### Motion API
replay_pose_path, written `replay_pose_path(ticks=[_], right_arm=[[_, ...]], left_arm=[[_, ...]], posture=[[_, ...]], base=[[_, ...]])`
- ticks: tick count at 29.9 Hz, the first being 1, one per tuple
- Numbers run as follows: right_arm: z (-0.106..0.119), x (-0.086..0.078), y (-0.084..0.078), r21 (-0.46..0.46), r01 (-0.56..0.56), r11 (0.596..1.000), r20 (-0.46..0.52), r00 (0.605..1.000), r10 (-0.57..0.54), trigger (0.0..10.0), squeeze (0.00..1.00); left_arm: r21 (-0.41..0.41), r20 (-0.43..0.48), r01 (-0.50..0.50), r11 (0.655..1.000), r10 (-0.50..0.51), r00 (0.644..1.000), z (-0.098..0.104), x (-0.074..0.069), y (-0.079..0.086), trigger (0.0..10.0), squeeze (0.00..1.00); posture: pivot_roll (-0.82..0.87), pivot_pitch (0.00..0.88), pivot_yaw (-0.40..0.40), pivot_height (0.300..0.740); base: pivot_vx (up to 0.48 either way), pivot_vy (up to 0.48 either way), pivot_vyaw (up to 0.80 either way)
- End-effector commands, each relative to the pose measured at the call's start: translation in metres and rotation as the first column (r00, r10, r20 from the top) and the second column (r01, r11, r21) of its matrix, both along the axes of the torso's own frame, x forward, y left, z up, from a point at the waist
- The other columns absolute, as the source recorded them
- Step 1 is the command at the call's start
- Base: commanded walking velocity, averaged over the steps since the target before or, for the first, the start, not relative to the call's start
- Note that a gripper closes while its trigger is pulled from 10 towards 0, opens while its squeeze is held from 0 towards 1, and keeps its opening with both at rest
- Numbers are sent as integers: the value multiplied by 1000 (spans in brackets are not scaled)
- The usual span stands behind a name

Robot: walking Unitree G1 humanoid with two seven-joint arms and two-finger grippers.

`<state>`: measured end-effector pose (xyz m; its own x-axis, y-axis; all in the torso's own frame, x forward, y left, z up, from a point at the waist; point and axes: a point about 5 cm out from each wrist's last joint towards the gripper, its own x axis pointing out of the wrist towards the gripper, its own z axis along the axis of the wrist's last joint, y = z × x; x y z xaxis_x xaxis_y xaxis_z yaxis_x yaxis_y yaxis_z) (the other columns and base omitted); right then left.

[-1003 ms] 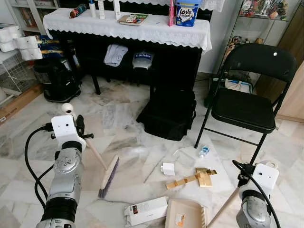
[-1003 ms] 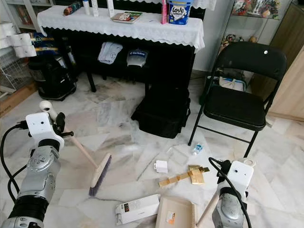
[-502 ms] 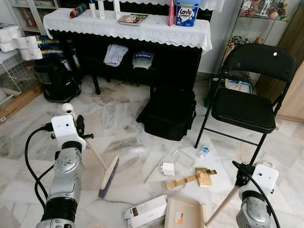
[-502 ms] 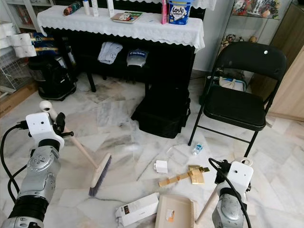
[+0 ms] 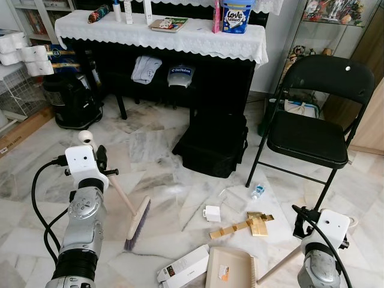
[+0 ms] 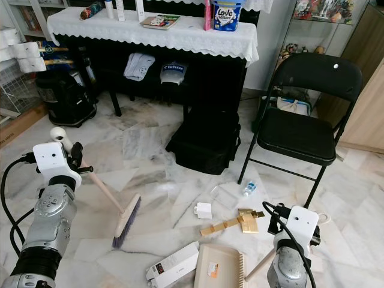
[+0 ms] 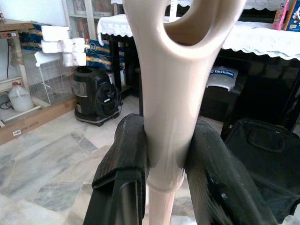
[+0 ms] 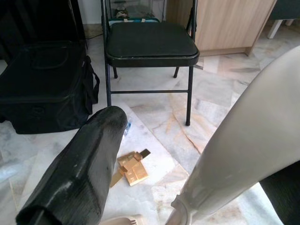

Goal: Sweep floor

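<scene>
Here the left gripper [image 7: 164, 187] fingers clamp the beige wooden-handled broom [image 5: 137, 221]; the right gripper's [image 8: 154, 187] fingers are open around the beige plastic dustpan [image 5: 228, 275] handle on the marble floor [image 5: 168, 180].

Bare floor [image 5: 162, 159] mid-room — bag [image 5: 213, 144], chair [image 5: 312, 135] crowd beyond.

A blue and white tub [image 5: 235, 16] standing far on the white lace-edged cloth reads "Love" in large script, with a smaller word beneath it too blurred to make out. Below the cloth, a folded grey garment [image 5: 180, 75] bears a dark band of white lettering, too small to read with certainty
</scene>
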<state>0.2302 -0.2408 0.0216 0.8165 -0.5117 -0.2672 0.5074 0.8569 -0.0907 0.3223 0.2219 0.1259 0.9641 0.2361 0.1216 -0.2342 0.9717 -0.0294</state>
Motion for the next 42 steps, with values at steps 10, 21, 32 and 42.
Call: replay_pose_path(ticks=[10,21,32,42], right_arm=[[38,16,5,-47,-35,998,248,968,46,10000,0],[45,24,18,-104,-109,989,261,956,133,10000,0],[7,4,15,-13,-41,999,91,995,42,10000,0],[0,1,16,32,-3,999,68,998,1,10000,8]], left_arm=[[13,67,8,1000,-9,998,18,4,-1,10000,0],[11,64,14,1000,-15,998,18,4,-2,10000,0],[10,54,30,999,-31,998,16,5,-4,10000,0],[10,54,37,999,-38,998,16,5,-5,10000,0]], posture=[[-64,2,-12,740],[-62,0,-14,740],[-63,3,-14,740],[-63,3,-13,740]], base=[[0,0,0],[0,0,0],[0,0,0],[0,0,0]])
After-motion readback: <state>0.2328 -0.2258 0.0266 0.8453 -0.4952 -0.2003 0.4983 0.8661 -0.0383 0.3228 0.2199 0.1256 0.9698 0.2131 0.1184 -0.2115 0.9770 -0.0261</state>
